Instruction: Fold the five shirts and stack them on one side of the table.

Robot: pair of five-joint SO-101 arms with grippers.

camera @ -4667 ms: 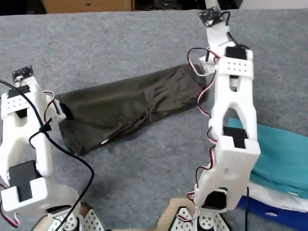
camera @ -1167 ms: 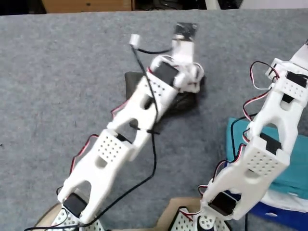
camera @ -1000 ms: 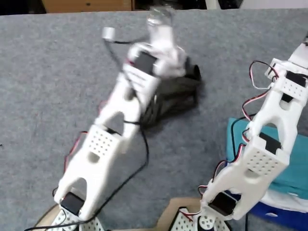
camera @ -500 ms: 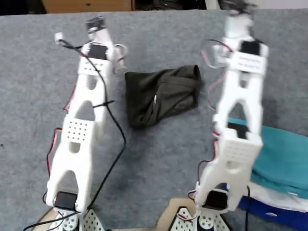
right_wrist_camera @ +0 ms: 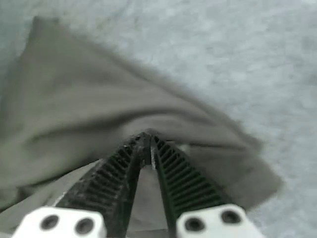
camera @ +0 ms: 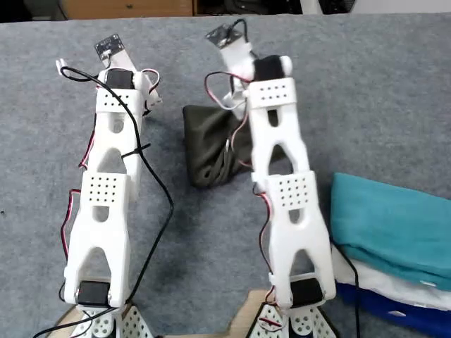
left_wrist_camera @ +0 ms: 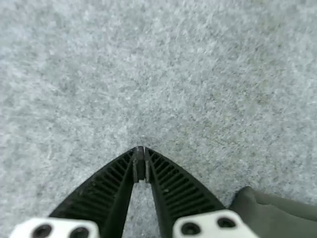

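Left arm (camera: 106, 190) and right arm (camera: 285, 176) both stretched far forward, near parallel; right arm angled slightly toward the left; left gripper (left_wrist_camera: 140, 166) fingers pressed together, tips touching; right gripper (right_wrist_camera: 147, 146) seemingly closed too, tips blurred.

The counter (camera: 394, 91) is covered edge to edge in a grey, felt-like mat. Just off its middle, toward 12 o'clock, an olive shirt (camera: 211, 144) lies folded into a rumpled, roughly square bundle, flat on the mat. At about 4 o'clock, against the counter's edge, a stack sits well apart from it. A blue shirt (camera: 402, 311) lies on the mat at the bottom, a white shirt (camera: 380, 283) on that, and a teal shirt (camera: 394, 225) on top.
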